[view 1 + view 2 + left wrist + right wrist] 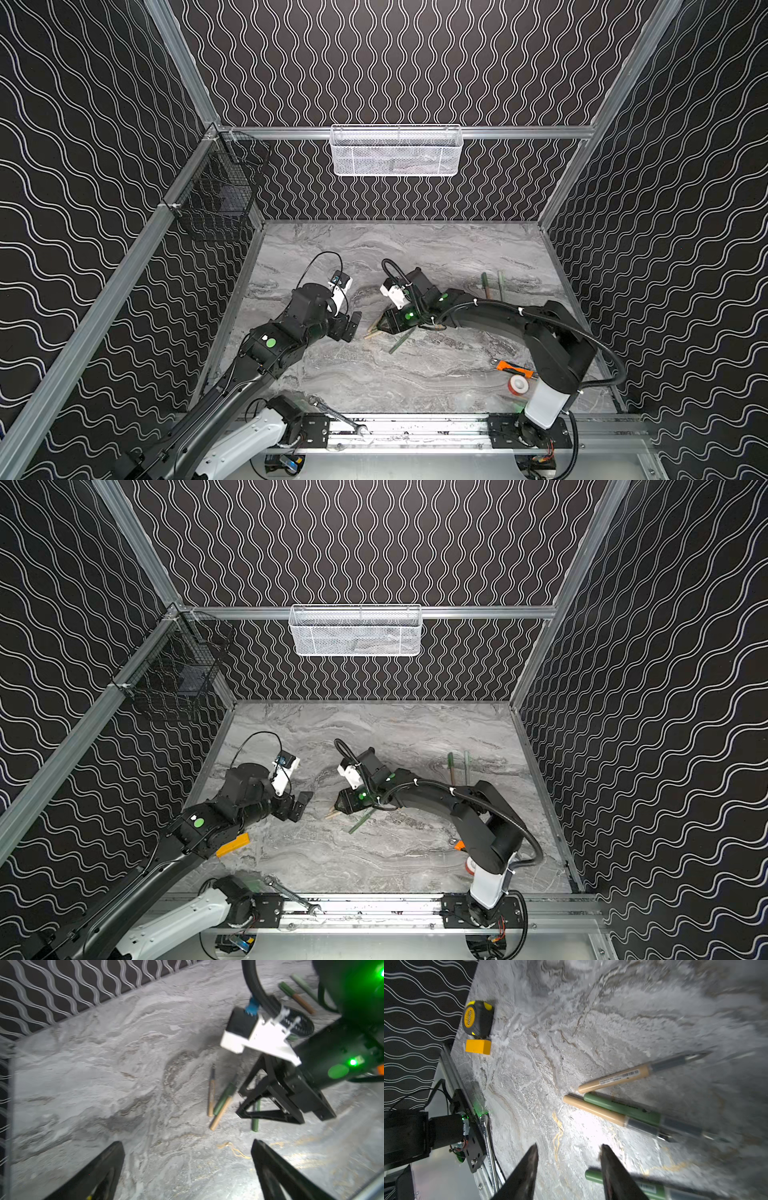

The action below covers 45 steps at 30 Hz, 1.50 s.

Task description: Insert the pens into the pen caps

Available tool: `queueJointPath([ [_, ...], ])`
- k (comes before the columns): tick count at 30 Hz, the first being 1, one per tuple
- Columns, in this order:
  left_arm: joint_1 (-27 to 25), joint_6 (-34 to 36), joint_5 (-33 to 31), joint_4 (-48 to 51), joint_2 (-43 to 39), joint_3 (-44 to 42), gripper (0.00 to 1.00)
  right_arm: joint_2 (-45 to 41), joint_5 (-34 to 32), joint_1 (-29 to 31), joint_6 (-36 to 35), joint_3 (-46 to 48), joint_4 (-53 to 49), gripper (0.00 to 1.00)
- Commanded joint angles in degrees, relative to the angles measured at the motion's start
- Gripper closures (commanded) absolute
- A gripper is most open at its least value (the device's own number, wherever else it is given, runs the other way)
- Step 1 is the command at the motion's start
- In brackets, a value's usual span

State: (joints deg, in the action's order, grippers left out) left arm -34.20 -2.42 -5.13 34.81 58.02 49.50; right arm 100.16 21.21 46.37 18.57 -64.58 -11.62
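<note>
Here, only the right wrist view shows a yellow tape measure (477,1019) beside an orange block (478,1046) at the table's left edge; a top view catches just the block, against the left arm. The left gripper (351,328) hangs spread wide, empty. Just right of it four pens (614,1078), tan and green, lie loose on the marble table (415,257) under the right gripper (380,326). Its jaws stand apart over bare tabletop, and one green pen (592,1176) runs behind one of its fingers (612,1172). Two more pens lie farther right, side by side. A wrench (336,413) rests at the front rail. The orange-handled tool (513,366) and tape roll (518,384) sit by the right arm, which partly covers them.
</note>
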Motion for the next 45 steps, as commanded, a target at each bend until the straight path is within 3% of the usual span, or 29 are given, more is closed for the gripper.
queueJointPath([
  [1, -0.8, 1.8, 9.9, -3.5, 2.0, -0.2, 0.04, -2.8, -4.0, -1.7, -0.5, 1.9, -3.4, 0.48],
  [6, -9.0, 1.4, 10.2, -2.5, 8.3, 1.0, 0.06, -9.5, -6.0, -6.5, -1.0, 10.3, -5.1, 0.45],
  [10, -12.0, -0.4, 11.7, -3.1, 14.3, 2.8, 0.05, -14.5, -6.1, -11.6, -2.0, 15.4, -6.1, 0.41],
  [22, -24.0, -0.9, 6.4, -5.3, 29.9, 4.7, 0.09, -26.2, -10.9, -25.1, -5.8, 22.9, -11.2, 0.36],
  [25, -27.7, -0.1, 3.7, -6.6, 33.9, 5.0, 0.15, -28.6, -10.6, -26.8, -5.0, 23.3, -10.6, 0.36],
  [32, -31.0, 0.2, 1.3, -12.4, 42.3, 5.9, 0.45, -31.6, -12.5, -29.0, -3.3, 23.7, -10.1, 0.35],
  [35, -31.7, 0.7, 0.7, -16.2, 43.1, 4.6, 0.47, -32.7, -12.9, -29.2, -2.9, 24.1, -10.0, 0.35],
  [40, -32.2, 1.8, 1.8, -17.9, 45.3, 4.8, 0.64, -33.6, -13.3, -29.4, -2.8, 24.4, -10.2, 0.35],
  [45, -34.1, 2.3, 0.8, -17.6, 47.5, 5.9, 0.64, -33.5, -13.0, -29.6, -2.9, 24.3, -9.6, 0.35],
])
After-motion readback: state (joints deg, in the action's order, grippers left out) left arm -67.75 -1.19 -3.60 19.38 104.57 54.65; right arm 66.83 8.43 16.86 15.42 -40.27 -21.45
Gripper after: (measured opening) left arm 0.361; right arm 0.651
